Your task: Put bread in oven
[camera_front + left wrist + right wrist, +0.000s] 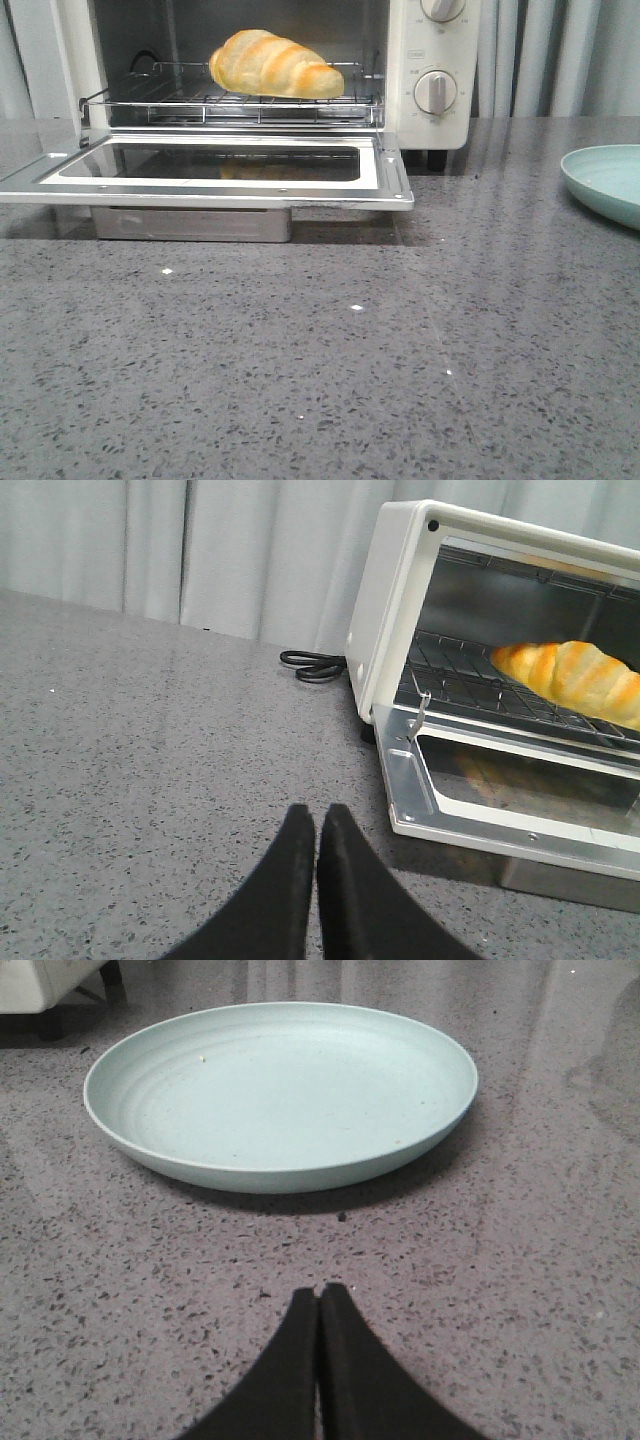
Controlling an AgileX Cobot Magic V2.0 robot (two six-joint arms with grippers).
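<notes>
While its two black fingers press together with nothing between them, the left gripper (316,825) hovers low over the grey speckled counter (320,380), well apart from the bread (274,65). That bread lies on the wire rack (230,100) inside the oven (430,60) (door (215,170) folded down flat). The right gripper (320,1300), likewise closed and empty, sits near a pale green plate (280,1095).
</notes>
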